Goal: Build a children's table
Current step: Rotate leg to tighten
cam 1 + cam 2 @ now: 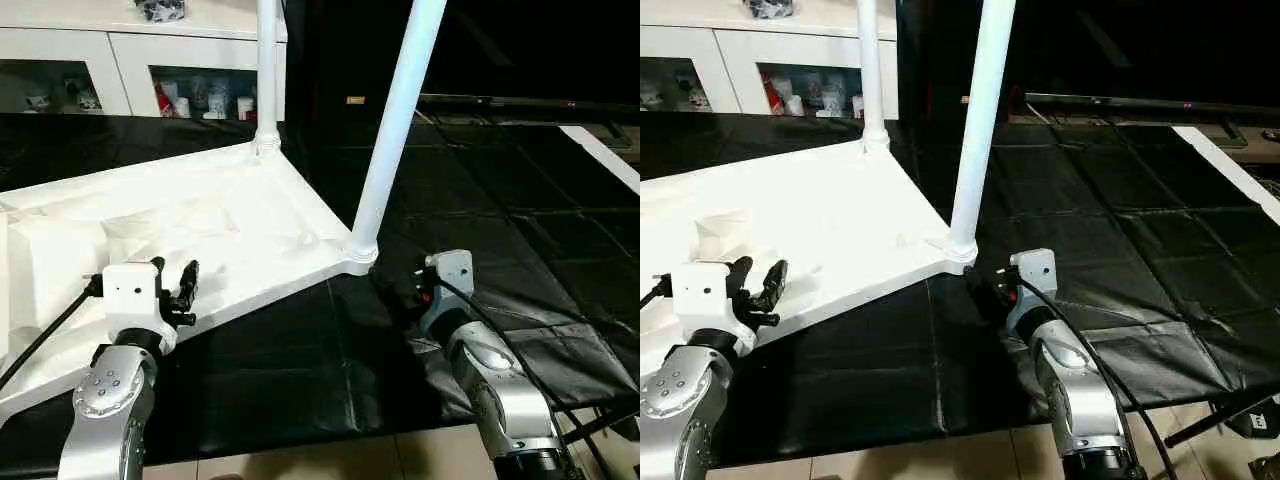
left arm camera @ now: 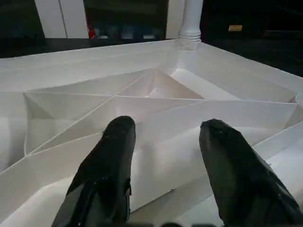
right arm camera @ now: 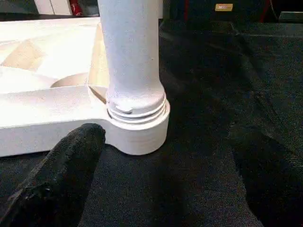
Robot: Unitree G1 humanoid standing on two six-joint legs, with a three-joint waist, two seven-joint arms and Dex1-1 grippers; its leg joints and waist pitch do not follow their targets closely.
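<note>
Black sheeting underlies the upturned table [image 1: 230, 215]; left claw [image 1: 183, 290] half-open, right claw [image 3: 161, 165] wide, both empty.

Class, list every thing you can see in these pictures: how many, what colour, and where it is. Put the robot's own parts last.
Tabletop: one, white, upside down on the black sheet, ribbed side up.
Legs: two, white, upright in the tabletop's near and far corners.
Sheet: one, black, under everything.
Cabinet: one, white, glass doors, behind the tabletop.
Left hand: one, black fingers, open over the tabletop's edge.
Right hand: one, black fingers, open wide above the sheet beside the near leg.
</note>
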